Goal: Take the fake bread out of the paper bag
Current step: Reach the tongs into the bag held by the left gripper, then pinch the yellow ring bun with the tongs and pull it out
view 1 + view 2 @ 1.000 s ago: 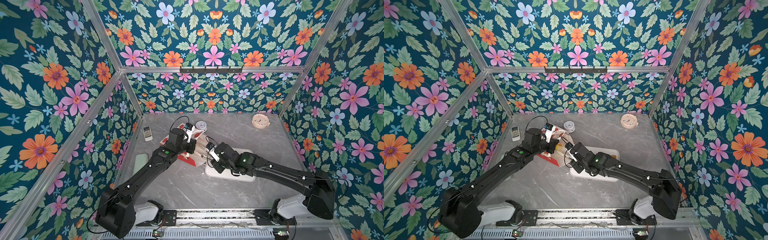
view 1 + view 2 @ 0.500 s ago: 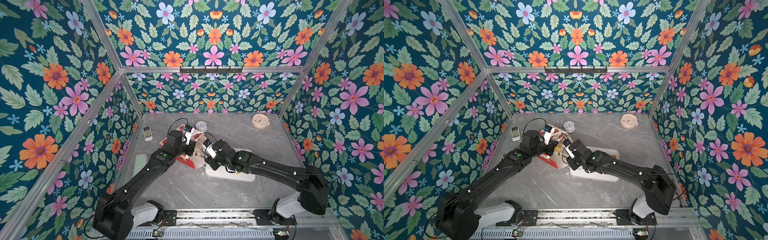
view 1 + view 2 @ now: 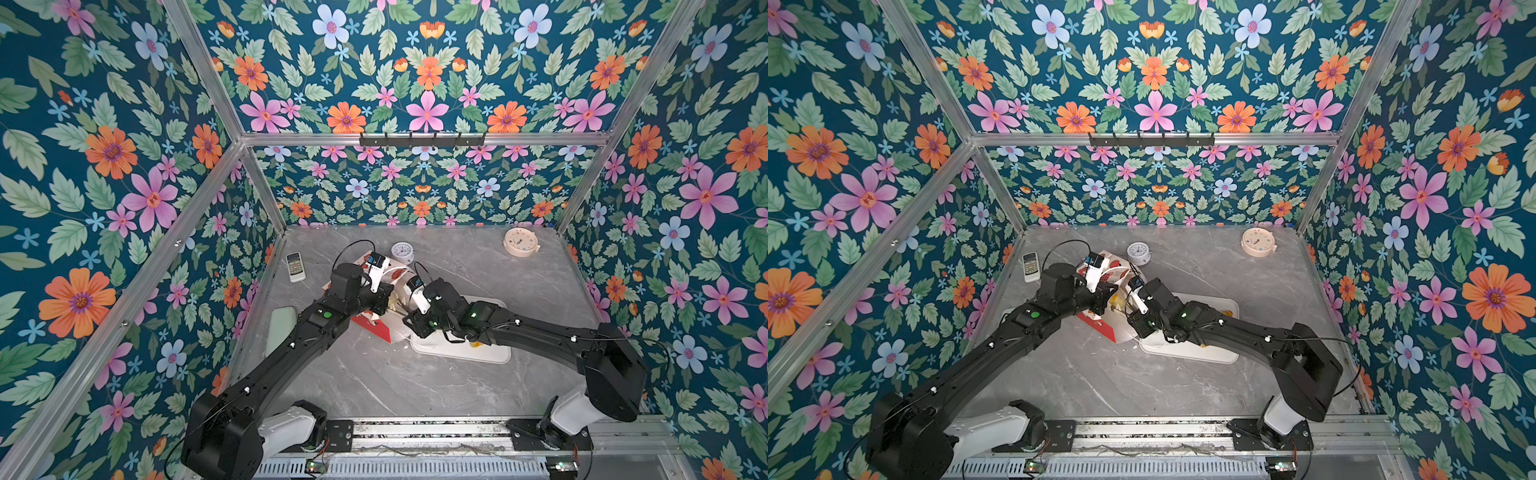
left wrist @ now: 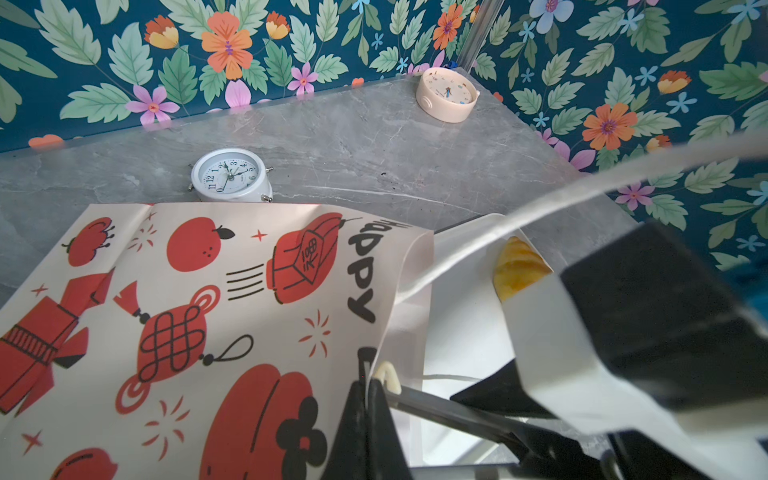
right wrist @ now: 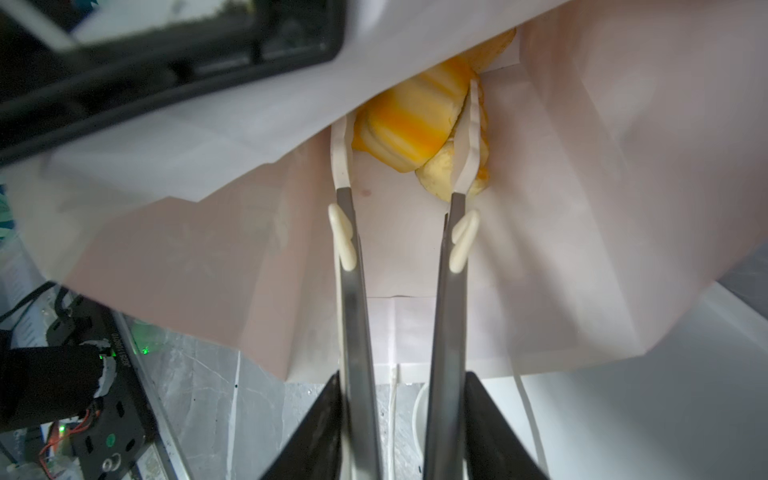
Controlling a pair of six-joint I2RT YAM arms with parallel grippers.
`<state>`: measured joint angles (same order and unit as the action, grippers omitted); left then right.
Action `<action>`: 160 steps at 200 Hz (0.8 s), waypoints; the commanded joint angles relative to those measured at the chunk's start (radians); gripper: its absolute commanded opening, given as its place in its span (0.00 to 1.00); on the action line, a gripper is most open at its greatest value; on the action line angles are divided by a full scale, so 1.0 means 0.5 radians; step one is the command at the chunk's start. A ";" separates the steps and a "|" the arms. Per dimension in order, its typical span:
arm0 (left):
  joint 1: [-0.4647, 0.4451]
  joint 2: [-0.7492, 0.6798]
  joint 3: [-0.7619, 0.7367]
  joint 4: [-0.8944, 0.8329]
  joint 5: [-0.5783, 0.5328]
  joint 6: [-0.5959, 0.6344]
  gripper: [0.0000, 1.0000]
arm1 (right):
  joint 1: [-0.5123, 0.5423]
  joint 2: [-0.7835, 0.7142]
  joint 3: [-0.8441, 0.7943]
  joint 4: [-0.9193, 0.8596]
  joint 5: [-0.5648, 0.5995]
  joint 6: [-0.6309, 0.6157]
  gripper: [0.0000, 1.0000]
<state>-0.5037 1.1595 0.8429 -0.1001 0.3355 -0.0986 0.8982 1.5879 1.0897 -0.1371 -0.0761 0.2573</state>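
Grey surface (image 3: 415, 386): left end effector (image 4: 368, 386) pinches paper bag (image 4: 208, 291) rim; right end effector (image 5: 409, 137) open-jawed astride fake bread (image 5: 399, 120). Next: close, extract.

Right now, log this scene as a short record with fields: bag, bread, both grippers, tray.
Bag: red-and-white printed paper bag, tipped over, mouth toward the right arm.
Left gripper: shut on the bag's rim, holding the mouth open.
Right gripper: open, inside the bag mouth, fingers either side of the loaf.
Bread in bag: ridged yellow-orange toy loaf; pale yellow bun against it.
Tray: flat white tray, at least two golden pastries on it.
Bystanders: white alarm clock, cream round clock.
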 commanded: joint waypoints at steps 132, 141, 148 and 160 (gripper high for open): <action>0.001 0.000 -0.050 0.202 -0.097 -0.046 0.00 | 0.001 -0.285 -0.140 -0.035 0.005 0.000 0.22; 0.001 0.002 -0.056 0.213 -0.106 -0.050 0.00 | 0.001 -0.341 -0.184 -0.032 0.012 0.006 0.22; 0.002 0.009 -0.058 0.221 -0.113 -0.054 0.00 | 0.000 -0.390 -0.213 -0.028 0.017 0.012 0.21; 0.001 0.017 -0.057 0.226 -0.123 -0.057 0.00 | 0.001 -0.451 -0.249 -0.026 0.017 0.028 0.21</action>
<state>-0.5037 1.1614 0.8150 -0.0315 0.2958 -0.1131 0.8978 1.4170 0.9913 -0.1730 -0.0929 0.2607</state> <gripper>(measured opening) 0.050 0.289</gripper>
